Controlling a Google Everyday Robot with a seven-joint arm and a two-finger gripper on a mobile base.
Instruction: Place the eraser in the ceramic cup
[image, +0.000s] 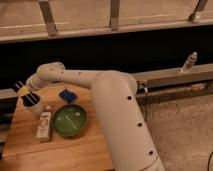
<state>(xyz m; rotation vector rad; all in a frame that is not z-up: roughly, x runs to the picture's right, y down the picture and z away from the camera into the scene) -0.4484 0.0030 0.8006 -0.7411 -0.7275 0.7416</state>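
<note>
The ceramic cup (36, 107) is small, pale and round, and stands at the far left of the wooden table (75, 155). The eraser (30, 97), a black block with thin pale stripes, lies at the cup's mouth and leans over its left rim. My gripper (22, 89), at the end of the white arm reaching in from the right, hangs just up and left of the cup, right against the eraser. I cannot tell whether it still holds the eraser.
A round green dish (69, 120) sits right of the cup. A pale labelled bottle (44, 125) lies between them, towards the front. A small blue square pad (66, 94) lies behind the dish. A small bottle (189, 62) stands on the far right ledge.
</note>
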